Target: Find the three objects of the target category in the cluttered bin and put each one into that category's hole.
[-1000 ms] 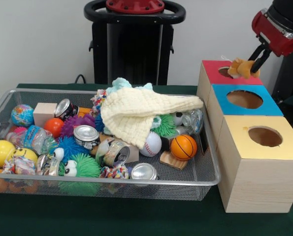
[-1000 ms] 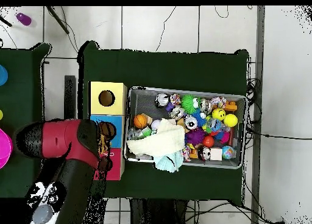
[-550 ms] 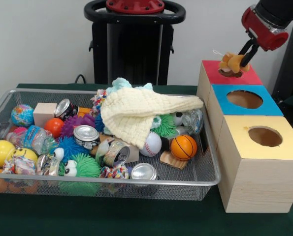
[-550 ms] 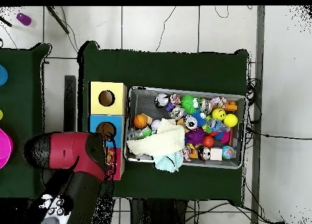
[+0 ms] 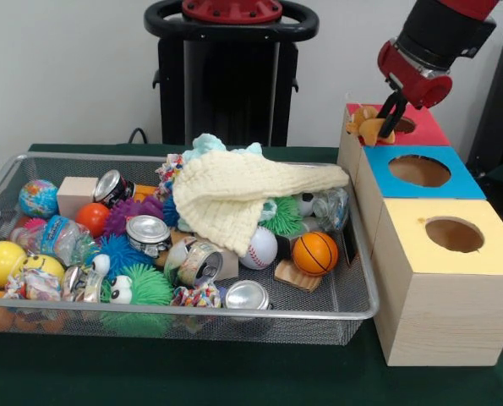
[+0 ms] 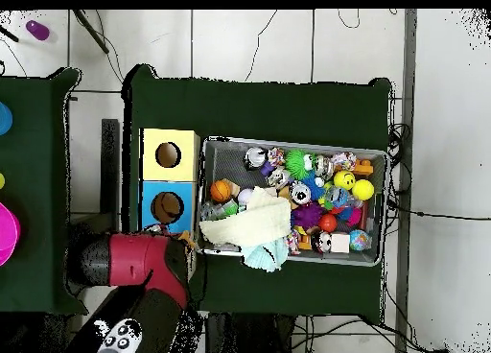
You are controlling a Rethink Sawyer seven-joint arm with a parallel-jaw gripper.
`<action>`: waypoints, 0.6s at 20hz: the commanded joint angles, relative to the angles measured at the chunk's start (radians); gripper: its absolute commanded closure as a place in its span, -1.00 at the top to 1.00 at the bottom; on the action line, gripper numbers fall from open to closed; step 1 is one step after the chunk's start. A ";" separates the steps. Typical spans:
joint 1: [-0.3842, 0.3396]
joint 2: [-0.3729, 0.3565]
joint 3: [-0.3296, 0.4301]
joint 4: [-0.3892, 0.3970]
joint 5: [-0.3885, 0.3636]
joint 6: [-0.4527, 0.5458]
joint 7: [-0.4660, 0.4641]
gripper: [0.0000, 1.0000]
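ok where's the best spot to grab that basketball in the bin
Come straight down on the basketball, fingers across its widest part. Its top is bare; the baseball sits close on one side and the bin wall on the other, so side room is tight.

Materials in the wire bin [image 5: 352, 311]

A soft, waffle-textured cream cloth [image 5: 243, 193] is lying beside shiny metal cans [image 5: 148, 230]; matt pale wood is showing on the boxes [image 5: 441, 309].

Readable text: none in either view.
Cans [image 5: 147, 230]: labels too small to read.
Boxes [image 5: 441, 254]: plain coloured tops, no lettering.
Globe ball [image 5: 37, 197]: map pattern only, no legible words.
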 commanded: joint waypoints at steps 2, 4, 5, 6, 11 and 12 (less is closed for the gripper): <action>-0.033 0.078 0.118 0.142 0.067 -0.107 0.166 -1.00; -0.026 0.093 0.114 0.130 0.079 -0.109 0.175 -1.00; -0.019 0.100 0.109 0.121 0.082 -0.105 0.180 -1.00; -0.011 0.111 0.103 0.106 0.087 -0.096 0.191 -1.00; 0.019 0.149 0.079 0.042 0.109 -0.033 0.233 -1.00; 0.024 0.157 0.074 0.027 0.117 -0.015 0.244 -1.00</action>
